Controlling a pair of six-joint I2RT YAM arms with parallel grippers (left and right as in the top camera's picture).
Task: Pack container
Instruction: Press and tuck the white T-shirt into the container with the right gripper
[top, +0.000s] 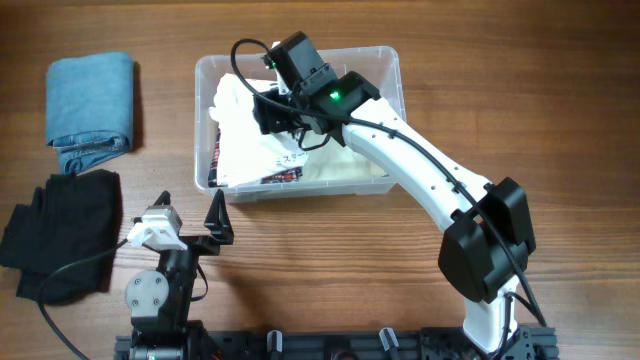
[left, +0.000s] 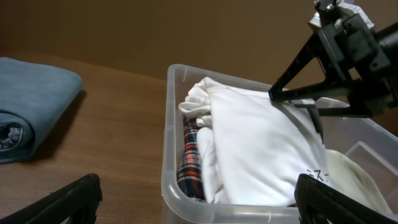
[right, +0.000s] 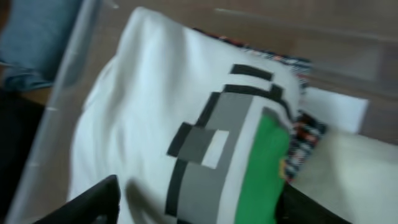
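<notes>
The clear plastic container (top: 384, 70) stands at the table's middle back and holds folded clothes: a white garment (top: 245, 140) on top, a plaid one (left: 189, 158) under it and a cream one (top: 350, 170) at the right. In the right wrist view the white garment (right: 155, 112) shows a grey, black and green print. My right gripper (top: 275, 112) hovers open just above the white garment inside the container (right: 74, 56). My left gripper (top: 190, 232) is open and empty in front of the container's (left: 180, 186) near left corner.
A folded blue cloth (top: 90, 105) lies at the back left, also in the left wrist view (left: 31, 112). A black garment (top: 60, 235) lies in front of it at the left edge. The right arm (top: 430, 180) crosses the table's right half.
</notes>
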